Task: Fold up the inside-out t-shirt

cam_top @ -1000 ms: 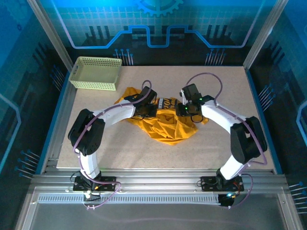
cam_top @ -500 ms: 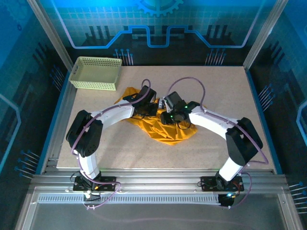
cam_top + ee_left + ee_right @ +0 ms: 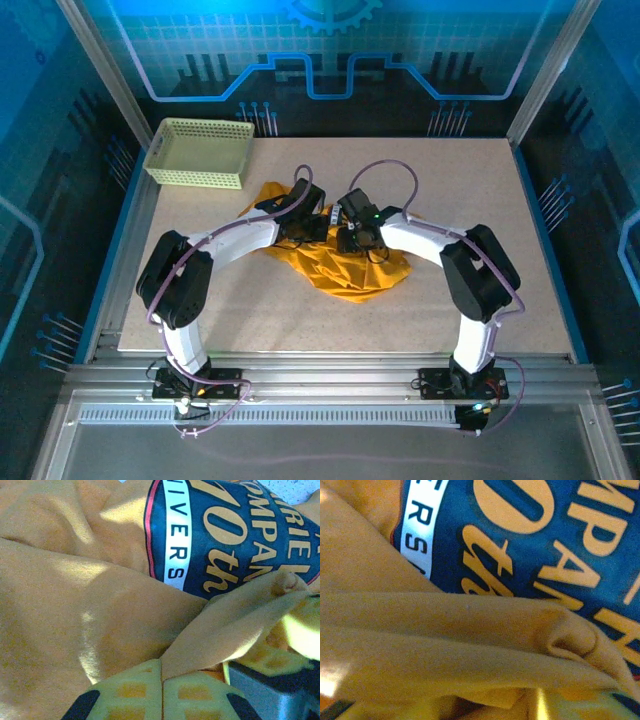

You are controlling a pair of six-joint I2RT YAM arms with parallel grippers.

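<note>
TABLE, CENTRE: The inside-out t-shirt (image 3: 350, 272), mustard-yellow, lies crumpled in a heap mid-table (image 3: 500, 260), abt halfway btwn the near and far edges and a little left of centre. Both arms reach in over it from either side.

The left gripper (image 3: 316, 224) is over the heap's far-left part. In the left wrist view its yellow pads (image 3: 135, 695) are pressed tight together at the bottom of the frame, clenched on a raised fold (image 3: 235, 625) of cloth that runs up and to the right.

The right gripper (image 3: 347, 232) sits just beside it, w/ the two nearly meeting over the shirt. Its jaws are still open and don't grip cloth yet; its wrist view is pressed close to the fabric.

The dark-blue print (image 3: 225, 535) (yellow lettering, w/ a white band reading "IVERS") faces up beyond the fold, and also shows large in the right wrist view (image 3: 545, 540).

A pale yellow-green mesh basket (image 3: 200, 152) stands at the table's far-left corner, apart from the shirt.
</note>
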